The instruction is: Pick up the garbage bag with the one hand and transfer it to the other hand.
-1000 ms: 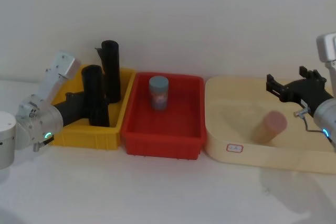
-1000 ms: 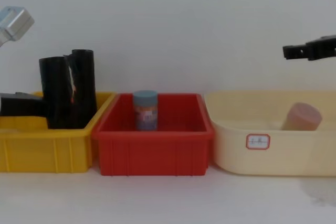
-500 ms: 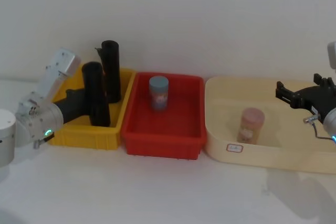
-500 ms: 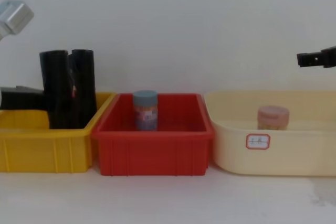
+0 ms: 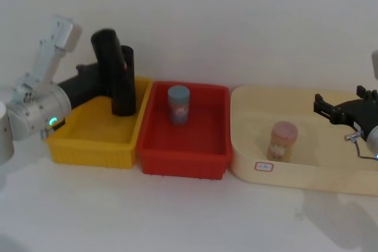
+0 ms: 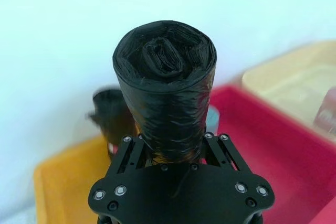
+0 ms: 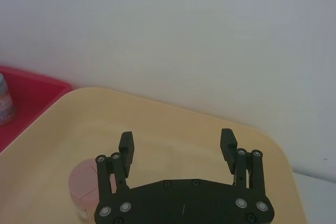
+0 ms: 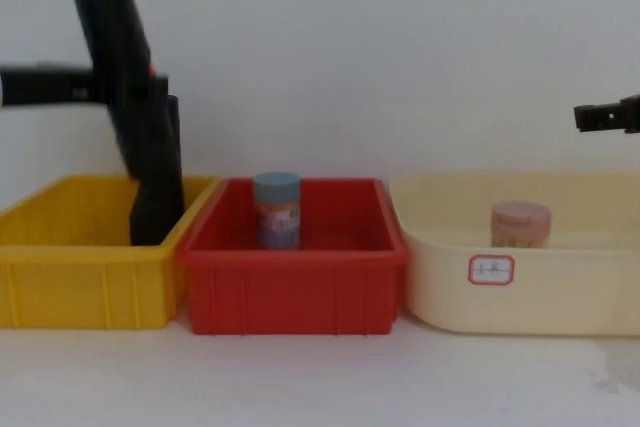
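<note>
Nearest you, the white table (image 5: 177, 219) carries three containers in a row: a yellow bin (image 5: 88, 146) on your left, a red bin (image 5: 183, 160) in the middle and a cream tray (image 5: 307, 172) on your right, their sides close together. A blue-capped jar (image 5: 178, 104) stands upright in the red bin toward its back, and a pink jar (image 5: 282, 141) stands upright in the cream tray. Over the tray's right part your right gripper (image 5: 320, 105) hangs in the air with its fingers spread wide and nothing between them; its wrist view shows the pink jar below and off to one side of it, well apart. Above the yellow bin your left gripper (image 5: 104, 78) reaches in from the left, and its fingers are pressed against both sides of the garbage bag (image 5: 108, 54), pinching it around the lower half. The bag is up in the air, clear of the bin floor, and tilted so that its top leans toward your left in the chest view. Just behind it, a thinner black roll (image 5: 129, 84) stands upright in the yellow bin's back right corner; the two overlap, and you cannot tell whether they touch. A plain white wall (image 5: 236, 22) closes the scene behind everything.
</note>
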Motion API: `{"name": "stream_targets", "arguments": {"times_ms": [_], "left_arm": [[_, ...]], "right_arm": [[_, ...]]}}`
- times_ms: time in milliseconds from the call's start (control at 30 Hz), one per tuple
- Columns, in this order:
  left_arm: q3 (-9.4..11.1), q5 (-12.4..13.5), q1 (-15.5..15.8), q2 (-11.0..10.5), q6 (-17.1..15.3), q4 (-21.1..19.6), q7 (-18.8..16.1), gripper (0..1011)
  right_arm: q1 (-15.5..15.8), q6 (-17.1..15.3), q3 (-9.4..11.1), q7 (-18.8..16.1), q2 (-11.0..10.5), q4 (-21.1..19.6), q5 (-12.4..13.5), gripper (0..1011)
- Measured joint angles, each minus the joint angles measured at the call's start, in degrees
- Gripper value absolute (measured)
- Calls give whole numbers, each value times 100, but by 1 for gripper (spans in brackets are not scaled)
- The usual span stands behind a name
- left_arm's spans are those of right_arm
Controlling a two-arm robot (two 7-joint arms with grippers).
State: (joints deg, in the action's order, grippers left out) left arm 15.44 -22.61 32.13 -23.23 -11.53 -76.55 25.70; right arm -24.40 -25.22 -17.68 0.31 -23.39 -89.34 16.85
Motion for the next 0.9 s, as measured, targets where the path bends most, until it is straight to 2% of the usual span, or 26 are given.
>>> {"name": "stream_targets", "arguments": {"times_ms": [333,633,900], "left_arm": [[-56,-163,196,14,252,-203,214,400],[161,-185,515,67,328,-66,515,400],[456,-254,888,265,198,318,841,400]], "right_arm": [[15,-7,12,12,-5,-8,0,1001],[19,-12,18,18,-9,-13,0,1001],[23,-14,21,22,-10,-16,0,1001]]}}
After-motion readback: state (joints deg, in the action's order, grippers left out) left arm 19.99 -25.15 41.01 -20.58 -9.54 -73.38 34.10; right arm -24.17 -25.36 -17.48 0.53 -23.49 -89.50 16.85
